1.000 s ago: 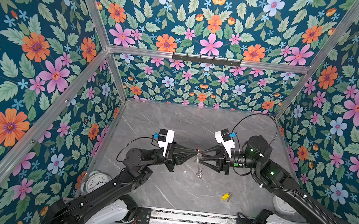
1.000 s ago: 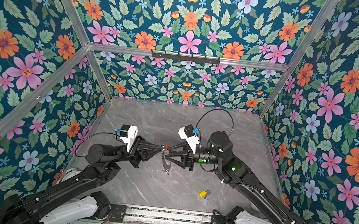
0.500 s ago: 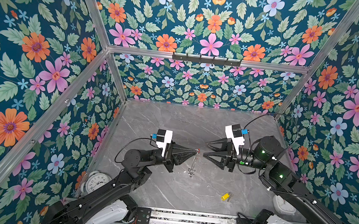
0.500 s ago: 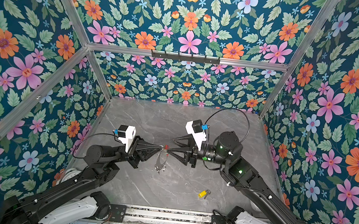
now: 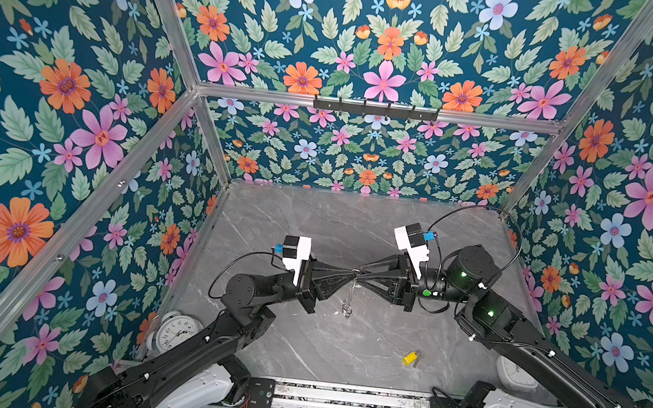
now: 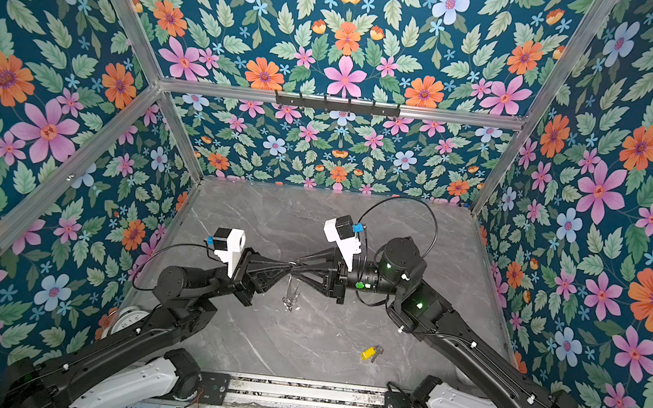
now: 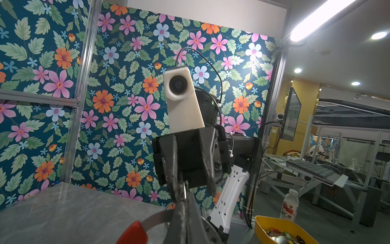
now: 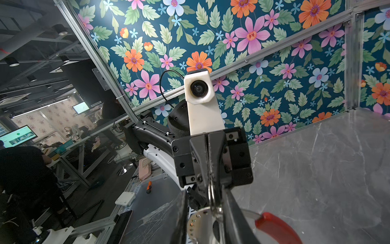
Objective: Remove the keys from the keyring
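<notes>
- The keyring (image 5: pixel 350 293) hangs edge-on in the air over the middle of the table (image 5: pixel 314 220). Its top is pinched in the closed tips of the left hand (image 5: pixel 350 274).
- In both top views it reads as a thin grey loop with small split rings (image 5: pixel 346 310) bunched at its lower end.
- In the wrist views it is a flat grey band running into a red sleeve (image 7: pixel 133 233).
- The yellow-tagged key (image 5: pixel 410 357), silver with a yellow plastic tag, lies flat on the table at the near right, off the keyring and well apart from it.
- The second key cannot be made out.
</notes>
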Robot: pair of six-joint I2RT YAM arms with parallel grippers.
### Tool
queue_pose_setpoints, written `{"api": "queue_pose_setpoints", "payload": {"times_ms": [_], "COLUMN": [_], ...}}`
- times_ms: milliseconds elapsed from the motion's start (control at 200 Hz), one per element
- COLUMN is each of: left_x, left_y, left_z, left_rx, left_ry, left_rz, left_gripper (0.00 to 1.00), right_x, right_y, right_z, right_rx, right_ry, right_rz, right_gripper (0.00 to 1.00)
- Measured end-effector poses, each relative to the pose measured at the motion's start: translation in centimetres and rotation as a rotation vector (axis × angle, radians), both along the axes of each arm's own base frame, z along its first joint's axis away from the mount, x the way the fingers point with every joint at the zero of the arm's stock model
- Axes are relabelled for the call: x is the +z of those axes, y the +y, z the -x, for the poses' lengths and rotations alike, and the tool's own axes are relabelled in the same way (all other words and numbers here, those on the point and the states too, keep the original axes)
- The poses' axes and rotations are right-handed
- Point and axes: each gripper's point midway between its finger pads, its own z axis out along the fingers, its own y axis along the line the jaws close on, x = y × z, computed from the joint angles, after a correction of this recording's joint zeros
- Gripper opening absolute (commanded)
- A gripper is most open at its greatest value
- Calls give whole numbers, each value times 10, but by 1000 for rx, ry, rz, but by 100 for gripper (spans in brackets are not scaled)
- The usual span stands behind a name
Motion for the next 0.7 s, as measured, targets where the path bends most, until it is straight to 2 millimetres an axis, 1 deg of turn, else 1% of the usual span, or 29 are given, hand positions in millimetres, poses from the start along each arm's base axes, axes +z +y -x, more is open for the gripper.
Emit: {"api": "queue_pose_setpoints", "payload": {"times_ms": [150,295,430,470,495,550,635,700], "left_x": [1,0,0,1,1,2,9,14], "left_y": [0,0,-1,-1,-1,-1,3,3], "left_z": [0,-1,-2,-2,-1,1,4,6], "left_rx": [3,2,-1,-4,-8,-10,-9,-9], "left_ry": [0,3,9,11,19,19,15,14], "left_rz": [3,1,2,0,-4,-11,-15,-32], "left_gripper": [0,0,0,11,19,31,40,42], "right_x": [-2,-3,-3,-3,-3,-3,-1,1], "right_y": [1,1,1,1,-1,-3,-9,-12], "right_z": [-1,-5,-8,-8,-7,-5,-5,-5], "right_rx": [-3,-24,-39,-45,-47,-56,-79,-97], "right_ry": [3,-2,1,-3,-8,4,-5,-16], "right_rz": [3,9,18,23,28,42,71,99], "right_gripper": [15,0,0,0,0,0,0,0]}}
